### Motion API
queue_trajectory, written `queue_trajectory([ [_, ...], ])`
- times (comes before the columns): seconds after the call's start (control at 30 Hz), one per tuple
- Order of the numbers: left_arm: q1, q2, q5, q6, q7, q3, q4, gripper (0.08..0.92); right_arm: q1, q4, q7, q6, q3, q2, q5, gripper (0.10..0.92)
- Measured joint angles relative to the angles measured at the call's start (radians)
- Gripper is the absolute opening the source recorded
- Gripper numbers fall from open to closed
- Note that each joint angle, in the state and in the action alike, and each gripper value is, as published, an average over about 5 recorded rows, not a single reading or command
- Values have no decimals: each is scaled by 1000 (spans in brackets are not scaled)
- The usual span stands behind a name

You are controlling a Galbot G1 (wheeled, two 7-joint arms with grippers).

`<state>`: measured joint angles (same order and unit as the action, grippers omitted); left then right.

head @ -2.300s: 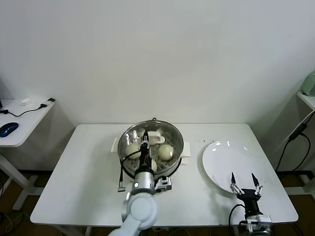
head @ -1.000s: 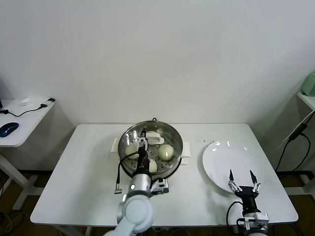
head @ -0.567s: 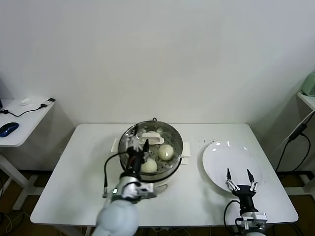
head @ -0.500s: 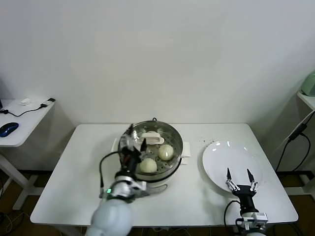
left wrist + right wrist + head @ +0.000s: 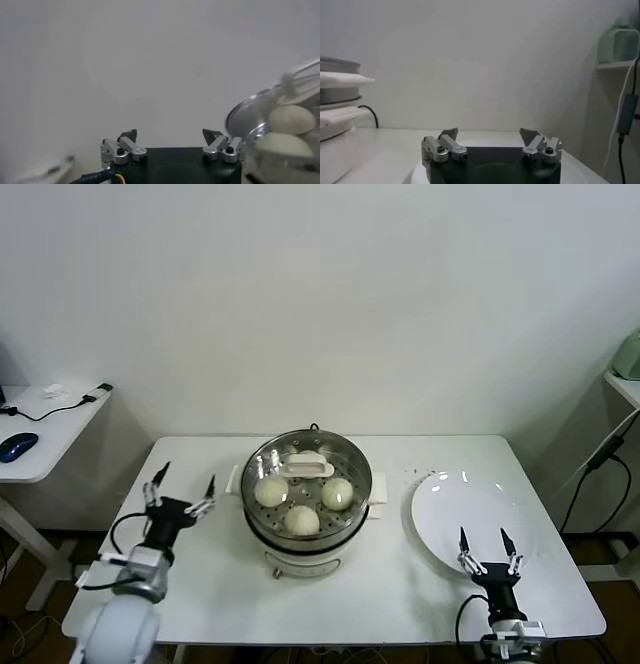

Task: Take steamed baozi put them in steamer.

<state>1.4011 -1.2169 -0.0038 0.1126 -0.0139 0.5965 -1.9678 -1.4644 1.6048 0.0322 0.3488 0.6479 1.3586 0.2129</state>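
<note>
A plain white wall backs a white desk [image 5: 200, 574], with a side table at the far left carrying a mouse [image 5: 17, 446].

Head view: the steamer [image 5: 307, 494] stands mid-desk, nearer the back edge, and 3 baozi [image 5: 303, 520] lie under a clear lid on its perforated tray; a white handle sits on top of the lid, and a 4th bun, if present, cannot be made out behind it. The left gripper [image 5: 181, 487], which was above the pot a second ago, has let go and swung out over the desk's left edge, jaws spread and empty. One bun sits at the front of the tray. The plate [image 5: 472, 519] near the right edge is bare, so I judge the loading done or nearly so. The right gripper [image 5: 485, 547] hovers over the plate's front edge, jaws apart, holding nothing, and has barely moved.

Left wrist view: the left gripper [image 5: 172, 140] shows both fingertips wide apart with only wall between them. At one side the steamer [image 5: 252, 117] rim and 2 baozi [image 5: 291, 119] appear close up, which confirms that the arm has cleared the pot.

Right wrist view: the right gripper [image 5: 490, 139] is spread above the plate [image 5: 485, 144], its rim just visible past the fingers. This view alone shows the steamer [image 5: 337, 107] from the side, plus a green object [image 5: 619, 45] on a shelf.
</note>
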Motion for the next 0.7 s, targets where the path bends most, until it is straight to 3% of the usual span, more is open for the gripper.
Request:
queue_trajectory([
  [0.3, 46, 19, -193, -144, 10, 42, 159, 823, 2, 5, -1, -3, -1, 3, -3, 823],
  [0.7, 81, 9, -254, -250, 16, 25, 217, 823, -8, 4, 4, -1, -3, 6, -7, 823],
])
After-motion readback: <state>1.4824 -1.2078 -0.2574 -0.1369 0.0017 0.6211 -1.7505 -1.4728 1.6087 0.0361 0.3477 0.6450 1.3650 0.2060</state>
